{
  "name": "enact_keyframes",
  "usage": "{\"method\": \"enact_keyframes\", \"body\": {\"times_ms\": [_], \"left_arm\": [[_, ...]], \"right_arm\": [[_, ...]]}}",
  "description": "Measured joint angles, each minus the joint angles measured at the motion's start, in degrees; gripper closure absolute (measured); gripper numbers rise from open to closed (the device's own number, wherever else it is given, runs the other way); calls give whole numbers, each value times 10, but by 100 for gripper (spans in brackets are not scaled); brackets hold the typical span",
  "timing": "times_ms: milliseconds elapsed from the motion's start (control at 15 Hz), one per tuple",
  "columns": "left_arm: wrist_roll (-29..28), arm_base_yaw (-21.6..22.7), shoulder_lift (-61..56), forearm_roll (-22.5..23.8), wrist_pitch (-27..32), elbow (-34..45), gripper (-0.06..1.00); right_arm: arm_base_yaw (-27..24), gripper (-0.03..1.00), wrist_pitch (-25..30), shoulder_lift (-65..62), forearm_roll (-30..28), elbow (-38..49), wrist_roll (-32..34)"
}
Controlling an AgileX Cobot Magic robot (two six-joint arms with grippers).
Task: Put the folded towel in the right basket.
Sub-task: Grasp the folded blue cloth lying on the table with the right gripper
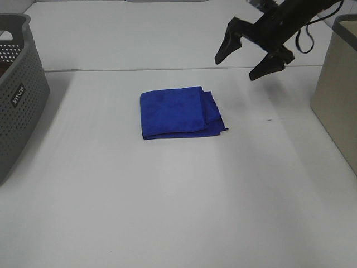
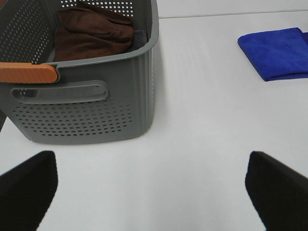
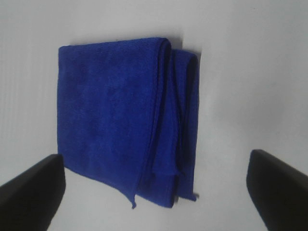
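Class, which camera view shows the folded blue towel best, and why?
The right wrist view: the folded blue towel fills the frame, its layered edges plain. The exterior high view shows it whole but smaller; the left wrist view catches only one end, cut off by the frame.

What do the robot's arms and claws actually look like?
The right gripper is matte black: two tapered, pointed fingers on a black arm, with a thin black cable looping beside it. The left gripper shows only two black finger ends. No markings show.
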Motion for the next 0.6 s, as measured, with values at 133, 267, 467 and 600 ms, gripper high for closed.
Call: {"method": "enact_keyframes", "body": {"times_ms": [133,267,467,600], "left_arm": [[0,0,0,0,0,0,-4],[0,0,0,0,0,0,-4],[0,0,0,0,0,0,-4],[0,0,0,0,0,0,-4]], "right_arm": [[2,0,3,58,1,-52,9],[2,0,6,81,1,-61,9],[2,0,7,87,2,-62,11],[9,0,13,107,1,-67,23]]}}
